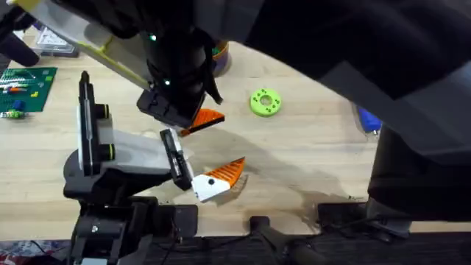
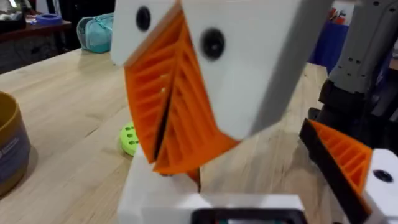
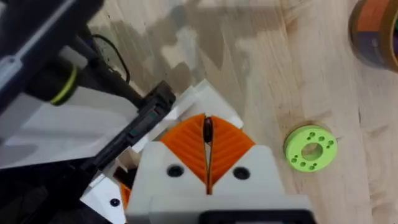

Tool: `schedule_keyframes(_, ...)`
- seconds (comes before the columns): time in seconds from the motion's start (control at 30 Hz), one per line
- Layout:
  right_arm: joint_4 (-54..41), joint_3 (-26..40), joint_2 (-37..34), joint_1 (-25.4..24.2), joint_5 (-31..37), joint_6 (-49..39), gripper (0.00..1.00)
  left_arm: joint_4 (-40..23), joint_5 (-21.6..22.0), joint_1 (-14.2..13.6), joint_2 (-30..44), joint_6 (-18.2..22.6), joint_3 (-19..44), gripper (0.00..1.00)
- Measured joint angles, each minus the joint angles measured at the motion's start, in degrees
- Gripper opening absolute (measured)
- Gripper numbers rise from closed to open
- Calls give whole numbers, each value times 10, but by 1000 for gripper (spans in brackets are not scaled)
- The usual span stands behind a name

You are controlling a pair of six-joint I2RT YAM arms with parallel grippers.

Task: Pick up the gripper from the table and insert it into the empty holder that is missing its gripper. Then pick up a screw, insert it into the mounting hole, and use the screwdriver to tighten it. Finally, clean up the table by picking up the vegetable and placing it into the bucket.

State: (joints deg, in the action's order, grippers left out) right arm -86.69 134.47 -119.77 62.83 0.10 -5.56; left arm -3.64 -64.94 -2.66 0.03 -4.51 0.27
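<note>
A pale wood-plank counter [image 1: 309, 158] (grain running lengthwise, softly shadowed) fills the scene; behind it stands a dark side table [image 2: 31, 37] beside a teal bag [image 2: 96, 32].

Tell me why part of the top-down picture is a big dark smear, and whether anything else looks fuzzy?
Overhead: an arm close under the camera shows as a dark blur across the upper right, shadowing the table; the green disc stays crisp. Left wrist: the near orange-padded fingers are soft. Right wrist: the green disc is reasonably sharp.

Robotics lab — wooden workbench [image 1: 309, 147], mounted arms
</note>
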Motion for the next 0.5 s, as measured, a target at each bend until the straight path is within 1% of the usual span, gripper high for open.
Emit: schedule_keyframes(0.5,1,0,-4,0,0,0,15,0,0,0,0,0,0,989)
